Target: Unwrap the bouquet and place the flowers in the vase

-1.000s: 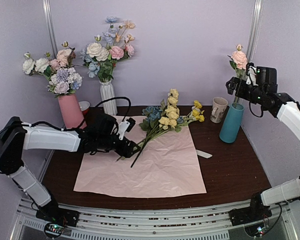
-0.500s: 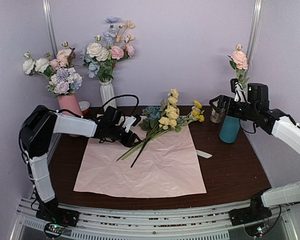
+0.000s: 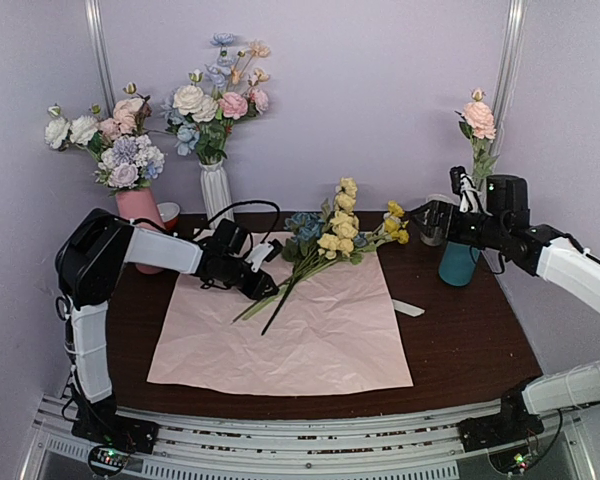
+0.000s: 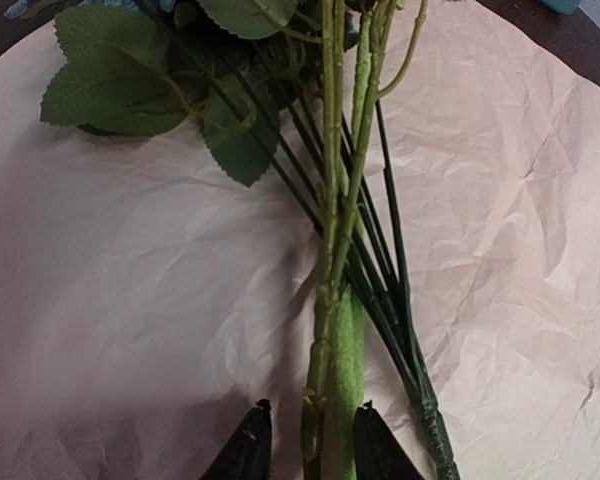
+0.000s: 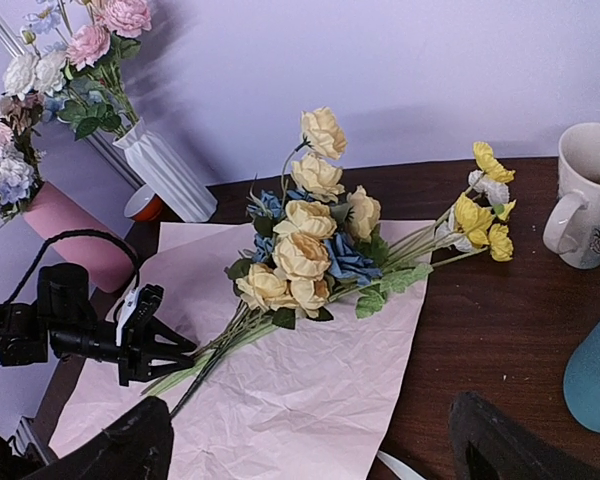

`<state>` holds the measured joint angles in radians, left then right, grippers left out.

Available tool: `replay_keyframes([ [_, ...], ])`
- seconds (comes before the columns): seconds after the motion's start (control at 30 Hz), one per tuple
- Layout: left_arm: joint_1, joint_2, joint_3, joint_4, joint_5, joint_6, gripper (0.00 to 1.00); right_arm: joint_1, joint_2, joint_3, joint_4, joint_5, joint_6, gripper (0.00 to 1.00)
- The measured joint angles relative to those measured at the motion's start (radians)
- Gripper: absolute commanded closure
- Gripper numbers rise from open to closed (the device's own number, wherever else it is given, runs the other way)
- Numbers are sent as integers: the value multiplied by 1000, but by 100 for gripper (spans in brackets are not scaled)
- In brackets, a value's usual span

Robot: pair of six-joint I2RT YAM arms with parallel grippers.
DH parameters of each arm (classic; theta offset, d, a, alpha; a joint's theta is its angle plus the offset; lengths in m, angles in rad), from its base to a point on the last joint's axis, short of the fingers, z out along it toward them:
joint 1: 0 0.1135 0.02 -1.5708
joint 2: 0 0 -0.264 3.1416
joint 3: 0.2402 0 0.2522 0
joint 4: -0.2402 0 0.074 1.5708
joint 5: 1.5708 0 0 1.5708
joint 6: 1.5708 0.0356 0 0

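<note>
Flower stems (image 4: 332, 300) between left gripper (image 4: 310, 420) tips

1. On my feed, the left arm (image 3: 160, 250) and right arm (image 3: 578, 272) have smooth white link shells between bulky black joint housings.
2. I see thin black cables (image 3: 242, 207) looping near both wrists.
3. The left gripper (image 4: 305, 450) has dark, pointed fingers (image 4: 248, 448); the right gripper (image 5: 305, 415) has black, rounded ones.
4. My arms' bases (image 3: 115, 432) are black.
</note>
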<state>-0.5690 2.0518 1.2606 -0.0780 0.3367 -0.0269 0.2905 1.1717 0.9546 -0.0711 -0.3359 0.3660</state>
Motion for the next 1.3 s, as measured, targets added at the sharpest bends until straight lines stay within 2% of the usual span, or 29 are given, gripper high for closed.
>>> replay_keyframes([
  [0.57,33,3,0,33,12,-9,77,39,33,-15,27,-13,5,4],
  [0.97,34,3,-45,81,56,-27,73,46,33,-27,33,-13,8,5],
  [1.3,34,14,-51,105,63,-37,83,56,34,-31,37,-12,8,5],
])
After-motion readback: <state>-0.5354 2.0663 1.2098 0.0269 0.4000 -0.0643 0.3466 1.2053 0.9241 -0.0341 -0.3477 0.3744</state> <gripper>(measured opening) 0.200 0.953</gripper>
